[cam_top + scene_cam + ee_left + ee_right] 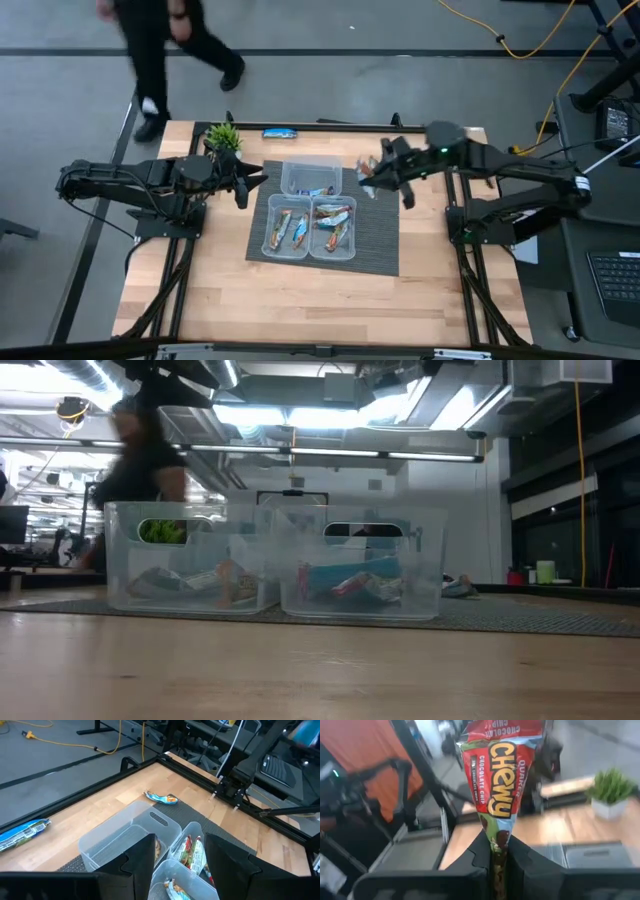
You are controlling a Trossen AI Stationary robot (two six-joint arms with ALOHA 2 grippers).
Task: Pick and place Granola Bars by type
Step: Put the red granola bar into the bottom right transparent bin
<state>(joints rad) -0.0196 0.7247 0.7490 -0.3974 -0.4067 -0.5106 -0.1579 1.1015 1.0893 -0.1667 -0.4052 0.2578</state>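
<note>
Bars lay in several places around the two grippers. Beyond the left gripper (243,180), toward the table's far edge, a blue bar (279,132) lay alone on the wood, with a small plant (223,137) just beside that gripper. The left gripper hovered at the mat's (385,250) left edge, its fingers (139,856) partly open and holding nothing, pointed at the three tubs. Ahead of it stood the far tub (311,176), with a bar or two at its near side; past that, toward the table's front, the left tub (285,232) held orange-tan bars and the right tub (333,226) held teal-and-red ones. Farther right, the right gripper (385,172) hung above the mat's far right corner, clamped on the end of a red Chewy bar (496,785) that stood up from between its fingers (527,862). A person (160,45) walked beyond the table.
</note>
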